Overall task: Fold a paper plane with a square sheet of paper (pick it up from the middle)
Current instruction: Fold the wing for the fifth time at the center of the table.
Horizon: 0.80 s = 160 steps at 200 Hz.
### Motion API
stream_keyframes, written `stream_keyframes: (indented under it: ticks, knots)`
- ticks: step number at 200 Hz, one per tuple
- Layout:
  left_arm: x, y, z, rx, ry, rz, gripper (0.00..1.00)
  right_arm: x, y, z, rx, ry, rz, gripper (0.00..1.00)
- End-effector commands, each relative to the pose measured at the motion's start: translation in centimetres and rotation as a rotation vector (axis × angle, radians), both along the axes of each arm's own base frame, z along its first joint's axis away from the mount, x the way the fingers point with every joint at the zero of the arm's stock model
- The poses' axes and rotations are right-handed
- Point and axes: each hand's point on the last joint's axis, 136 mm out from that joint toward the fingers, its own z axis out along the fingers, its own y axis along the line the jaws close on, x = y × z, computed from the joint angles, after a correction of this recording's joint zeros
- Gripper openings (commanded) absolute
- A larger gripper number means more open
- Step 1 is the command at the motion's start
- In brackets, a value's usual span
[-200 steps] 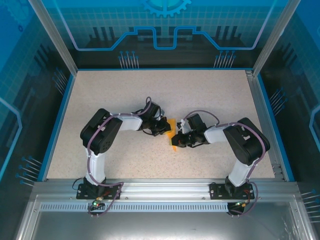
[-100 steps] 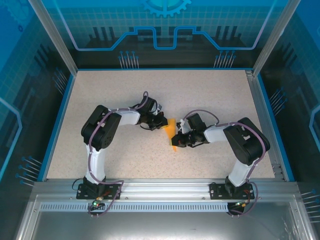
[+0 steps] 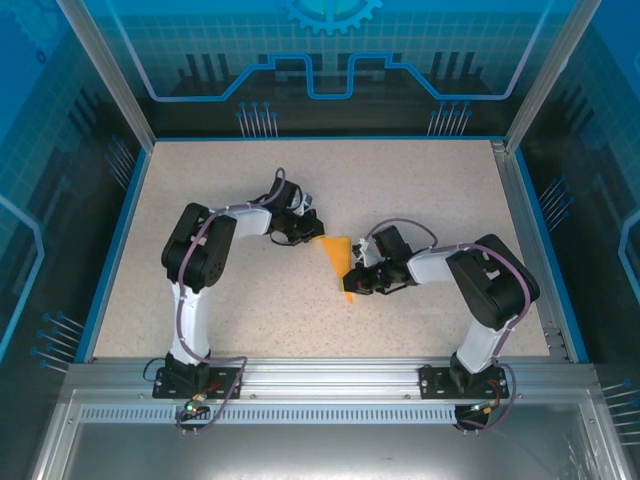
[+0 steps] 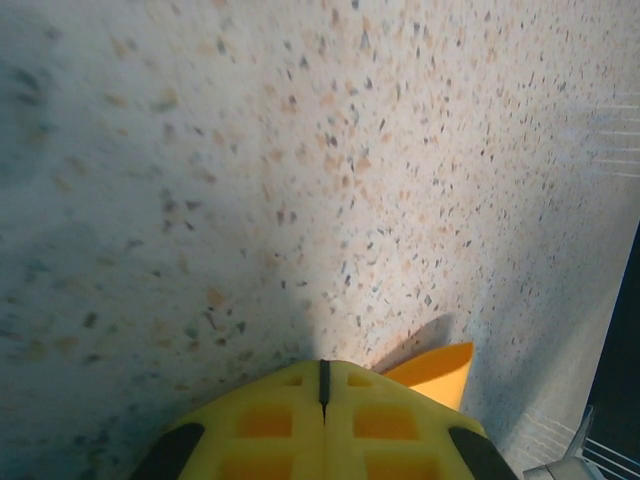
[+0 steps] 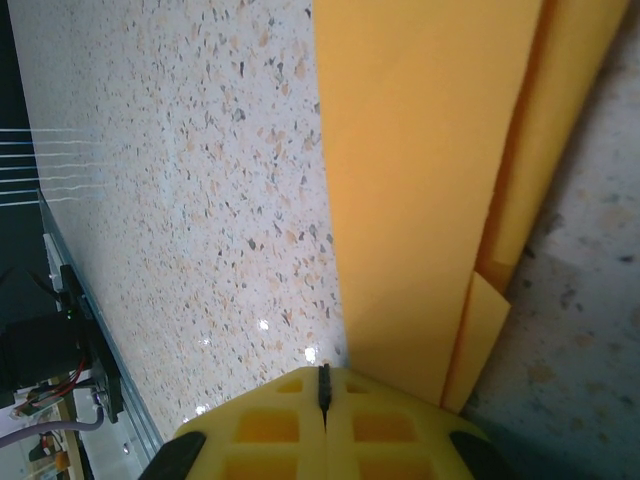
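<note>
Yellow plastic fingers [image 4: 270,425] of the left gripper [image 4: 322,372] are pressed together at the bottom of the left wrist view. The seam between them is a thin dark line, and we see nothing in it. Just right of them an orange corner of the paper [image 4: 436,366] pokes out over the speckled table [image 4: 300,150]; we cannot tell whether the fingers touch it.

In the right wrist view the right gripper [image 5: 322,378] is pressed together too, at the bottom centre, with its tip at the near edge of the paper [image 5: 410,170]. The paper fills the upper right of that frame in layers. A broad flat flap lies on top, a second strip shows along its right side, and a small corner sticks out at the lower right beside the fingers [image 5: 385,425]. We cannot tell whether they pin the paper.

From above, the paper [image 3: 341,260] lies folded at the centre of the table [image 3: 200,190], between the two grippers. The left gripper [image 3: 312,234] is at its upper left tip and the right gripper [image 3: 353,283] is at its lower end. The left arm [image 3: 200,255] bends in from the lower left and the right arm [image 3: 490,285] from the lower right.
</note>
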Motion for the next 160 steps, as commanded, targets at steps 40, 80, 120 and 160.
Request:
stream_keyframes:
  ticks: [40, 80, 120, 160]
  knots:
    - [0.4, 1.5, 6.6, -0.049, -0.084, 0.026, 0.02, -3.0, -2.2, -3.1, -0.115, 0.176, -0.009, 0.04]
    - [-3.5, -1.1, 8.1, -0.102, -0.076, -0.039, 0.03, -2.5, -2.0, -3.1, -0.109, 0.165, -0.025, 0.04]
    - [-7.4, -4.2, 5.5, -0.094, -0.011, -0.122, 0.02, -2.2, -1.8, -3.3, -0.101, 0.164, -0.049, 0.05]
    - [-8.7, -6.3, 3.0, -0.097, 0.048, -0.170, 0.02, -2.2, -1.7, -3.4, -0.091, 0.170, -0.062, 0.05]
